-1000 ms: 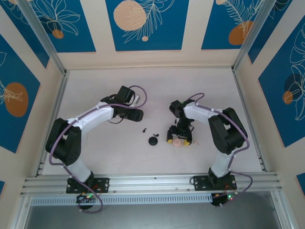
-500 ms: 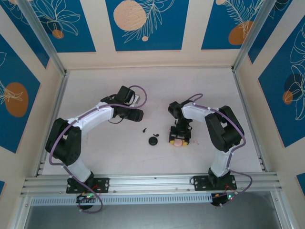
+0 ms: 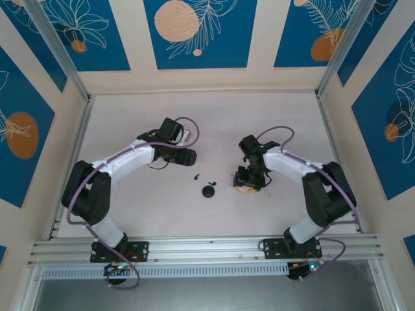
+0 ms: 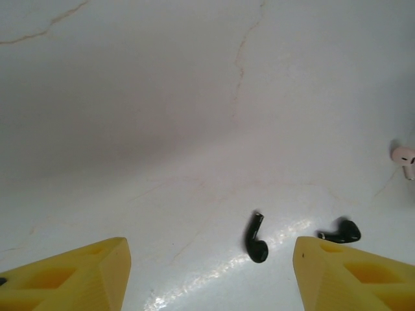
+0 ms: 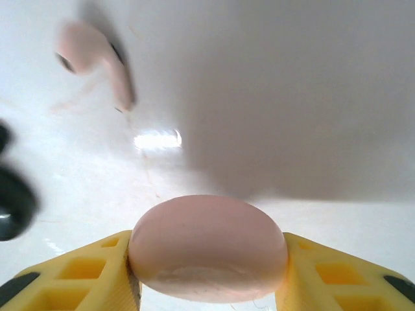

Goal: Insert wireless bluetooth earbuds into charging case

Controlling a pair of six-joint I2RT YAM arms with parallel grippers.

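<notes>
Right wrist view: right gripper (image 5: 207,259) clamps the pink case (image 5: 207,240); one pink earbud (image 5: 97,61) lies loose beyond it. Left gripper (image 4: 209,259) wide, empty; insertion judged pending

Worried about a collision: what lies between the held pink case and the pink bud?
Bare table in the right wrist view, between the pink case in the right gripper and the pink bud.

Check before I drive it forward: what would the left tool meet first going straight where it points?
Likely the more central black earbud on the table ahead of the left tool; depth unclear.
</notes>
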